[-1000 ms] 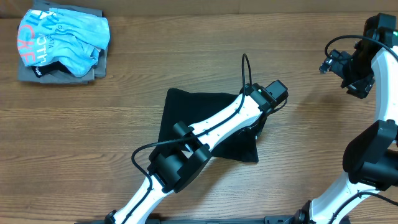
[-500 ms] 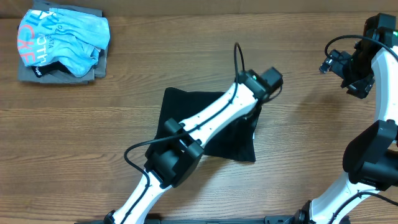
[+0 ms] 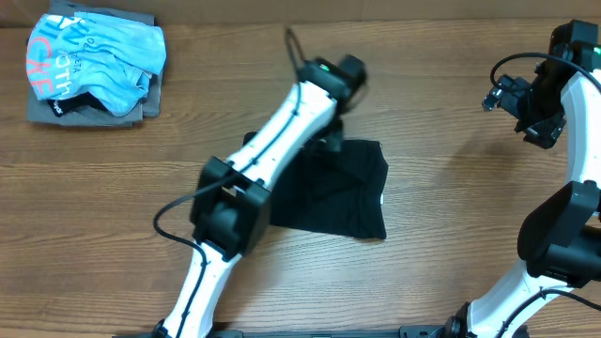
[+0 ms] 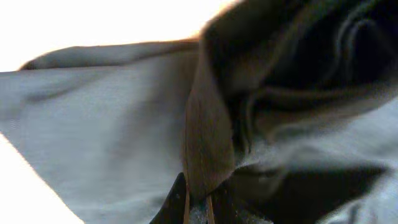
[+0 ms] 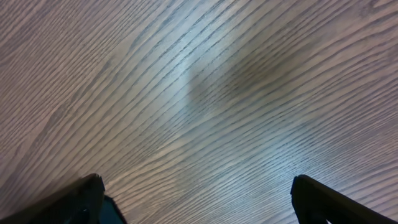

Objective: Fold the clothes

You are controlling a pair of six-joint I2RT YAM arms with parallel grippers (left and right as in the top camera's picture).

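You have the T-shirt (image 3: 352, 192) at frame centre partly folded; judge further folds outstanding. Your left pincer (image 4: 198, 200) clamps a fabric fold; your right pincer (image 5: 199, 193) stands apart above the counter (image 5: 249, 93).

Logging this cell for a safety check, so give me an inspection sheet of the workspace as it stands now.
Surface: wooden table, no damage seen.
Job's things: black T-shirt, rumpled, mid-table, partly under the left arm.
Clutter: light blue shirt lying on a grey folded garment, far left corner.
Grippers: left pincer shut on a T-shirt fold; right pincer open over bare wood.
Cables: black cable loops off the left arm; another near the right pincer.
Surroundings: nothing seen.
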